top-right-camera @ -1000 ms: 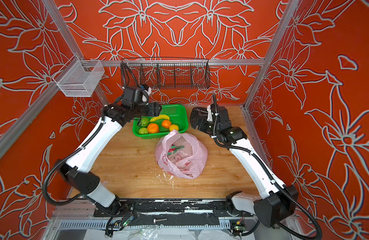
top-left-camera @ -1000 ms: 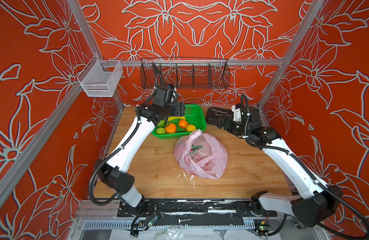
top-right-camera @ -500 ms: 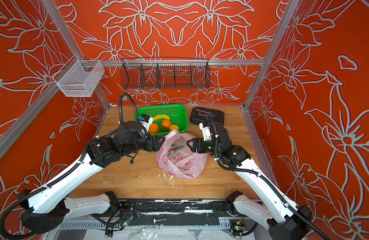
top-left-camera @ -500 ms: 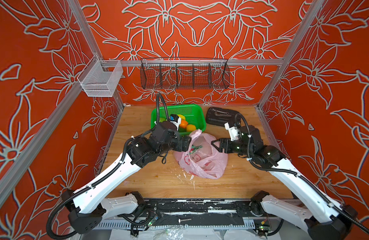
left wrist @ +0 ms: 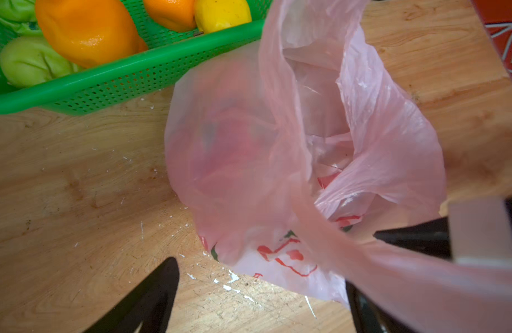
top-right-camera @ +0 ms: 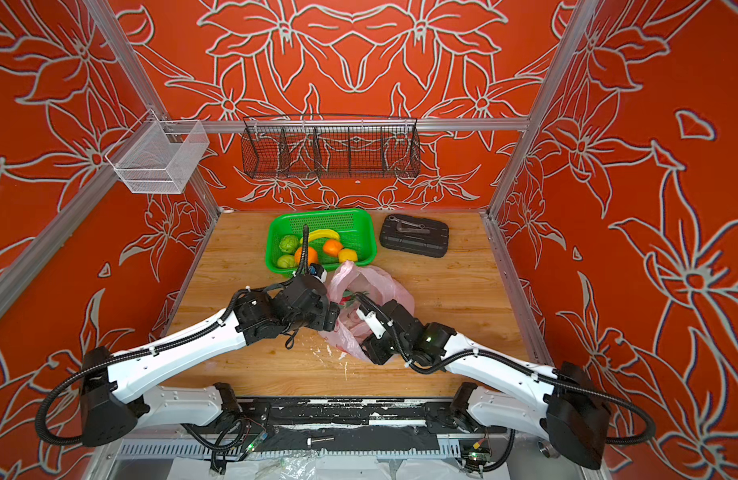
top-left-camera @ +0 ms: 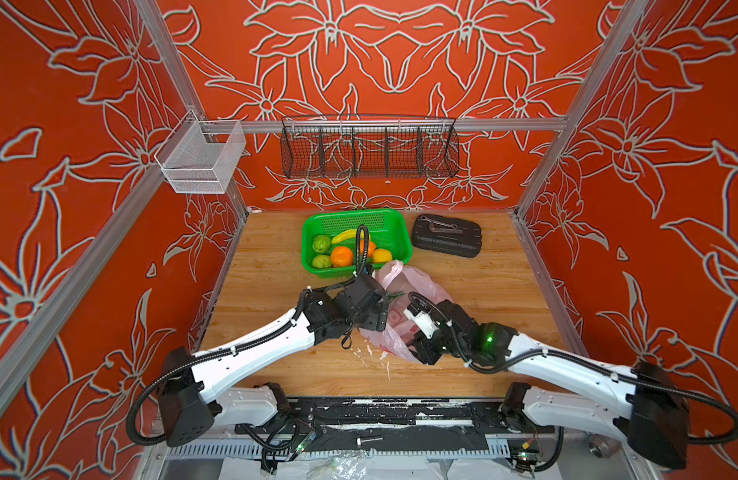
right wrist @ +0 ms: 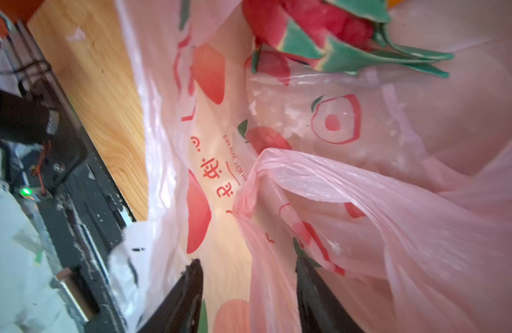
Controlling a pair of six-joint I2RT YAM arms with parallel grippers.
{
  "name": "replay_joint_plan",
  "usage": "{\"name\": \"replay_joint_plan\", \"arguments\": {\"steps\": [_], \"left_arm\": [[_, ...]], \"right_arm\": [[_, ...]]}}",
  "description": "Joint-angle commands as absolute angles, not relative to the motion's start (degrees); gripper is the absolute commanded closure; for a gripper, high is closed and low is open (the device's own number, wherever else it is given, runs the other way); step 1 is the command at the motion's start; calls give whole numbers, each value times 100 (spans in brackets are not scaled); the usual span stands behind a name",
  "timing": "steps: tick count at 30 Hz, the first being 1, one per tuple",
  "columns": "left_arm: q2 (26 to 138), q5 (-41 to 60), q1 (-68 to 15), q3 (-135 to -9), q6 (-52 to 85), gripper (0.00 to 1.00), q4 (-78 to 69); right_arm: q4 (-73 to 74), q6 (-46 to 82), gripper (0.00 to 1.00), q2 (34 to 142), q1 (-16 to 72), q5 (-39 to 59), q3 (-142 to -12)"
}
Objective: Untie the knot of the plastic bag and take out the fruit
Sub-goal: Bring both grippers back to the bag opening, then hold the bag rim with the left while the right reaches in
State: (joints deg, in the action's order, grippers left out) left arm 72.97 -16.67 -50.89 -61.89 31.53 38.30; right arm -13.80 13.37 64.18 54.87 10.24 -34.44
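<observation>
- My left pincer [left wrist: 260,291] stands wide open at the near-left side of the plastic bag [top-left-camera: 417,286]; in the left wrist view one dark finger [left wrist: 151,297] sits over bare wood and the other at the bag's edge, with a pink band of bag running across it.
- I cannot tell whether that band is only draped there; nothing is pinched between these fingers.
- My right pincer [right wrist: 249,291] is part open at the near-right side of the bag, its two dark fingers astride a twisted pink strand that hangs from the knot [right wrist: 249,187]. The fingers have not closed on the strand; there are gaps on both sides.
- In the right wrist view the knot is a small bunched twist at the centre of the frame, just ahead of my fingertips.
- The bag lies in the middle of the wooden table [top-left-camera: 483,291] in both top views, just below the green basket [top-right-camera: 275,266].
- A pink-red dragon fruit [right wrist: 321,26] with green tips lies inside the bag, at the top of the right wrist view.
- The basket holds two oranges, a yellow fruit [top-left-camera: 381,254], two green fruits and a banana [top-left-camera: 346,235].
- A black case [top-left-camera: 446,237] lies to the right of the basket.
</observation>
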Motion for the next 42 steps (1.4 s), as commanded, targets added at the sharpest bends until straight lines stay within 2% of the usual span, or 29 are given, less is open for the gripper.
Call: {"name": "replay_joint_plan", "arguments": {"steps": [1, 4, 10, 14, 16, 19, 21, 28, 37, 42], "left_arm": [[7393, -2098, -5072, -6180, 3502, 12, 3880], [7333, -1898, -5015, -5955, 3557, 15, 3580], [7167, -1693, -4892, -5673, 3616, 36, 3438], [6941, -1504, -4779, -5556, 3517, 61, 3425], [6752, -1417, -4692, -5596, 3460, 78, 3491], [6431, -1364, -4600, -5663, 3337, 93, 3576], [6241, -1354, -4532, -5678, 3317, 100, 3685], [5846, -1458, -4456, -5800, 3452, 100, 3953], [5971, -1567, -4442, -6024, 3484, 100, 4051], [6076, -1583, -4421, -6058, 3458, 100, 4021]], "right_arm": [[-431, 438, 50, 6734, 5993, 939, -3445], [-377, -263, 49, 7047, 6547, 1032, -3583], [7, -245, 43, 7053, 6732, 459, -3654], [221, -479, 30, 6758, 6664, 181, -3549], [272, -614, 27, 6545, 6476, 161, -3457], [254, -806, 23, 6360, 6073, 364, -3449], [335, -916, 21, 6358, 5789, 540, -3439], [800, -1504, 14, 7166, 5033, 1166, -3681], [1557, -2228, 3, 8474, 4910, 1354, -4424], [1583, -2625, 3, 8819, 4651, 1771, -4769]]}}
